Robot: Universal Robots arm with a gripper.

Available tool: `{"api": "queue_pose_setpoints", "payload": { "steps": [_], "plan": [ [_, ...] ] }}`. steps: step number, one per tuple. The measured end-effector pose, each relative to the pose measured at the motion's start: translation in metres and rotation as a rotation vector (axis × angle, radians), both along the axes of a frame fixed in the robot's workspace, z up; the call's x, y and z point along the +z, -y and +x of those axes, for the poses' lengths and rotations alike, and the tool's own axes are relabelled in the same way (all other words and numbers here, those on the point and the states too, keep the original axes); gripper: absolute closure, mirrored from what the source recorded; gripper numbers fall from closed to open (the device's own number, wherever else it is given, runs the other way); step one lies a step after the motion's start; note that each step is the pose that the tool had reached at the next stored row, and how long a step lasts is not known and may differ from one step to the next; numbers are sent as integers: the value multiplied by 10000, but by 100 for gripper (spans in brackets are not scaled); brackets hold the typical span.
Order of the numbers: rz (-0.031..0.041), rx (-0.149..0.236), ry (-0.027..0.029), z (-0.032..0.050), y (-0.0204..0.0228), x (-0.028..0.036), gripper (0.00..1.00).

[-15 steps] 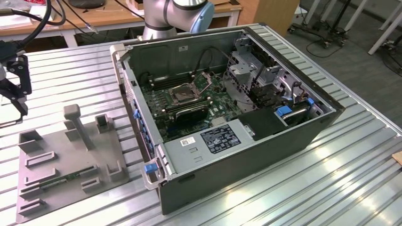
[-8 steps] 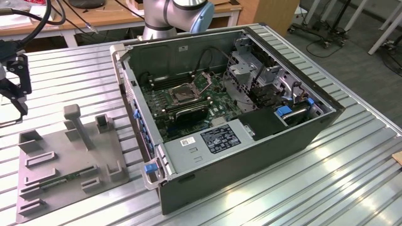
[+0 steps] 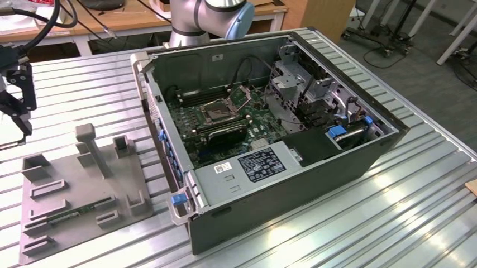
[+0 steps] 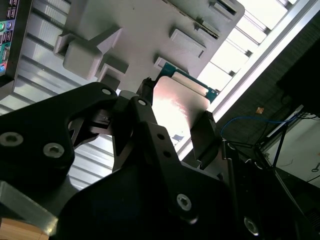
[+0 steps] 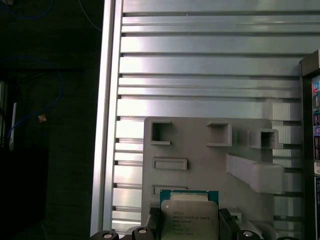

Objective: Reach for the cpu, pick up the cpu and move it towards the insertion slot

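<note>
Exterior view: a ribbed aluminium table (image 3: 89, 84) carries an open computer case (image 3: 358, 162) lying on its side. The insertion slot (image 3: 220, 110), a metal-framed square with a dark centre, sits on the green board inside the case. A grey tray (image 3: 67, 190) with raised blocks lies on the table toward the exterior view's left, apart from the case. The black gripper (image 3: 17, 103) hangs at the exterior view's left edge, above the table and beside the tray, well apart from the slot. The arm (image 3: 205, 17) rises behind the case. Behind the table are a wooden desk (image 3: 119, 22) and a grey floor (image 3: 402, 61) with wheeled stand legs.

Second wrist view: the gripper (image 4: 176, 105) is clenched on the cpu (image 4: 175, 112), with its pale face between two black fingers (image 4: 204, 135). The tray and table slats lie beyond it, and the dark floor lies past the table edge.

First wrist view: the cpu (image 5: 189, 217) is gripped on two opposite sides by the fingers (image 5: 152, 220). It is in front of the tray's (image 5: 200, 145) near edge. The table (image 5: 200, 65) stretches beyond, bright with glare.
</note>
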State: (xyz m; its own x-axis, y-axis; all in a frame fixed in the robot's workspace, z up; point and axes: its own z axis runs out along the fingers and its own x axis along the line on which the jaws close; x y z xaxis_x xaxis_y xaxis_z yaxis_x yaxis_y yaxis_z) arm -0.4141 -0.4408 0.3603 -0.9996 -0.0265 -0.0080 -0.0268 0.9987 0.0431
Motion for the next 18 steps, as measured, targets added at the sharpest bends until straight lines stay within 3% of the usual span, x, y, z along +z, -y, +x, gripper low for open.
{"api": "queue_pose_setpoints", "payload": {
  "steps": [5,14,18],
  "plan": [
    [-2,0,-4,0,0,10,46],
    [1,0,-1,0,0,119,46],
    [2,0,1,0,0,125,46]
  ]
}}
